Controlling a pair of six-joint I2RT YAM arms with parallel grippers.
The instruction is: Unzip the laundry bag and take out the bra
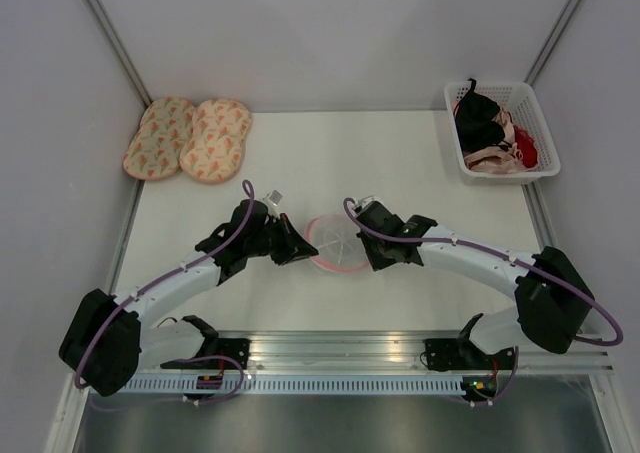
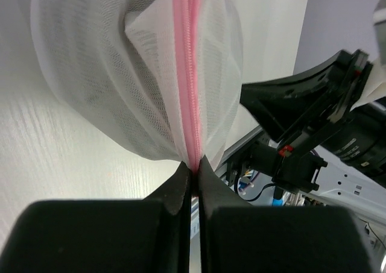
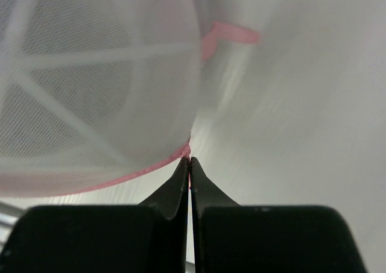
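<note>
The laundry bag [image 1: 335, 243], a small round white mesh pouch with pink trim, lies on the table between my two grippers. My left gripper [image 1: 303, 248] meets it from the left. In the left wrist view this gripper [image 2: 194, 164] is shut on the lower end of the bag's pink zipper [image 2: 187, 74], and the mesh [image 2: 90, 62] bulges above the tips. From the right, my right gripper [image 1: 362, 245] is shut on the pink trim [image 3: 120, 176] at the bag's edge [image 3: 190, 161]. White ribs show through the mesh [image 3: 90, 92]. The bra is in the white basket at the back right.
Two peach patterned oval pads [image 1: 188, 138] lie at the back left. A white basket [image 1: 541, 133] with a black bra and pink and red garments stands at the back right. The right arm's black wrist [image 2: 313, 122] sits close beside the bag. A metal rail [image 1: 340, 348] runs along the near edge.
</note>
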